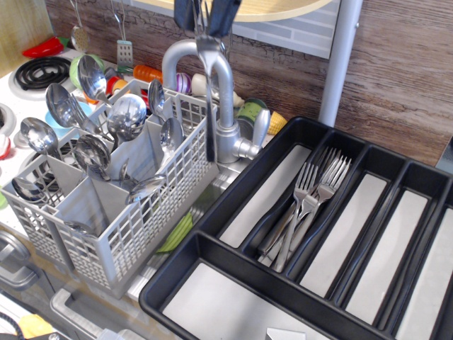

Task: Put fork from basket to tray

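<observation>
The tray (233, 283) sat at the near right corner of the worktop with forks already piled in one long slot, and the slots beside it lay bare, leaving open room for a drop. To its left the basket (141, 227) stood full of spoons. Farthest back, the hand (206, 18) pinched the fork (209, 92) by its top, hanging just beside the tap (219, 92); a swing could probably knock it loose.
</observation>
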### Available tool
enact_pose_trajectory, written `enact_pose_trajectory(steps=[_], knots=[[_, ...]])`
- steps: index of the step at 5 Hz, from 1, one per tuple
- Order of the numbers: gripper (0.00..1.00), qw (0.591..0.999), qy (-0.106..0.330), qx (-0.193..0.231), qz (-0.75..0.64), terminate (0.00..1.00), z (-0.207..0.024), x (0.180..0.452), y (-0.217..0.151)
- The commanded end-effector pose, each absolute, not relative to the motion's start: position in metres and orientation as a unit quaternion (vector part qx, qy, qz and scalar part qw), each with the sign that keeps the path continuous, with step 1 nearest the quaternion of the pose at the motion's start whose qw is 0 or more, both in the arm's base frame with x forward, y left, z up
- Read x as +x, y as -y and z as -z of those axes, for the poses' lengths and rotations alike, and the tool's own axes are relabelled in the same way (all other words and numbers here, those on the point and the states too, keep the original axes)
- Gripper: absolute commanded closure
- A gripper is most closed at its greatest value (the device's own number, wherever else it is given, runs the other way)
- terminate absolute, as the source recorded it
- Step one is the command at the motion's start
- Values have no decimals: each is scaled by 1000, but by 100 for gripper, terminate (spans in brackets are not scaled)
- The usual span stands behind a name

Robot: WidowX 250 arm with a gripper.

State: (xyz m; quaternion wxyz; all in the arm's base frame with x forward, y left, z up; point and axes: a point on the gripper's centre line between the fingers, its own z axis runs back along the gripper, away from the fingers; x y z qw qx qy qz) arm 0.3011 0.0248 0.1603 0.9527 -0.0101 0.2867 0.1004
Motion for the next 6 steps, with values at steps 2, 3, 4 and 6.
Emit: enact_pose_trajectory(steps=[2, 3, 4, 6], knots=[[100, 943, -325, -29, -62, 0, -132, 322, 18], [100, 950, -308, -30, -47, 0, -123, 319, 33], [100, 956, -292, -3, -26, 0, -106, 316, 38], [100, 963, -271, -7, 8, 0, -78, 317, 28]])
